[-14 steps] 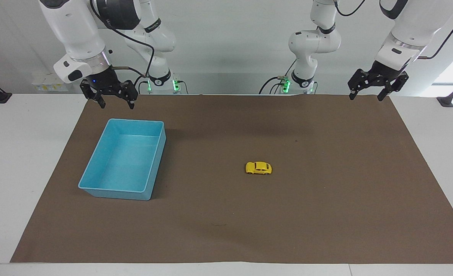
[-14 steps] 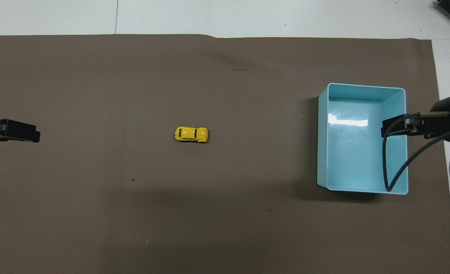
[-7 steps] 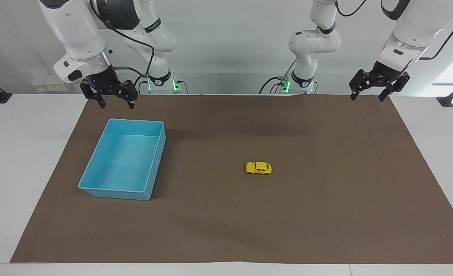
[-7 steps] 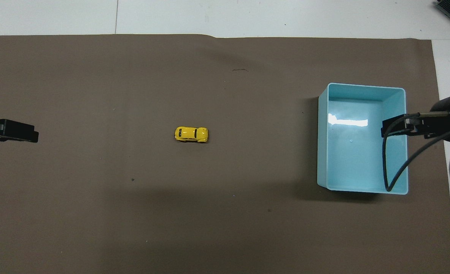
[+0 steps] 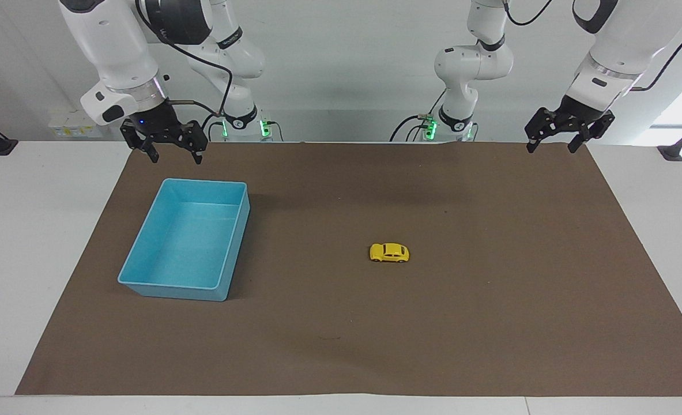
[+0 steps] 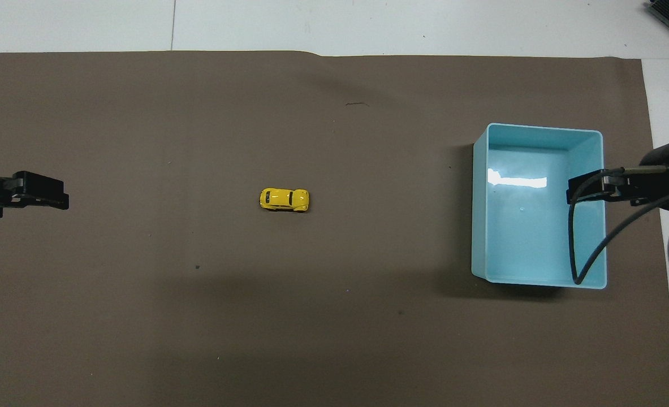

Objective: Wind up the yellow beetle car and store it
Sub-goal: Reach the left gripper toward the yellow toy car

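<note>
Blue bin (image 5: 186, 289) sits well apart from yellow beetle car (image 5: 389, 252).

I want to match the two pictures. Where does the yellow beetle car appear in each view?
Facing view: the yellow beetle car stands on the brown mat, slightly toward the picture's right of centre.
Overhead view: the car stands slightly toward the picture's left of centre, at about mid-height.
Shared landmark: the blue bin lies toward the right arm's end of the table, apart from the car.
</note>
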